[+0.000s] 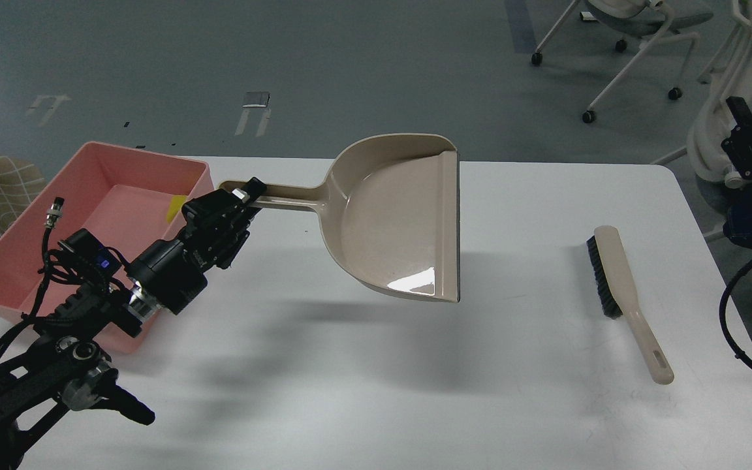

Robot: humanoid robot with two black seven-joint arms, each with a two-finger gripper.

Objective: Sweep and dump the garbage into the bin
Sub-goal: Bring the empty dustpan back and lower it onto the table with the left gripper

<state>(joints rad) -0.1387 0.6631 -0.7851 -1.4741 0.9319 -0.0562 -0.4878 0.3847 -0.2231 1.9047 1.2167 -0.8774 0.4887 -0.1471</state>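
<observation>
My left gripper (pixel 240 199) is shut on the handle of the beige dustpan (pixel 399 219) and holds it above the white table (pixel 376 391), pan empty, mouth to the right. The pink bin (pixel 98 196) stands at the table's left edge, just left of the gripper. A yellow sponge chunk (pixel 175 207) lies inside the bin by its right wall; the off-white strip is hidden. My right gripper (pixel 745 147) is off the table's right edge, dark and end-on.
A beige hand brush (pixel 624 294) with black bristles lies on the right side of the table. Office chairs (pixel 617 26) stand on the floor beyond the far edge. A cable (pixel 735 326) hangs at the right edge.
</observation>
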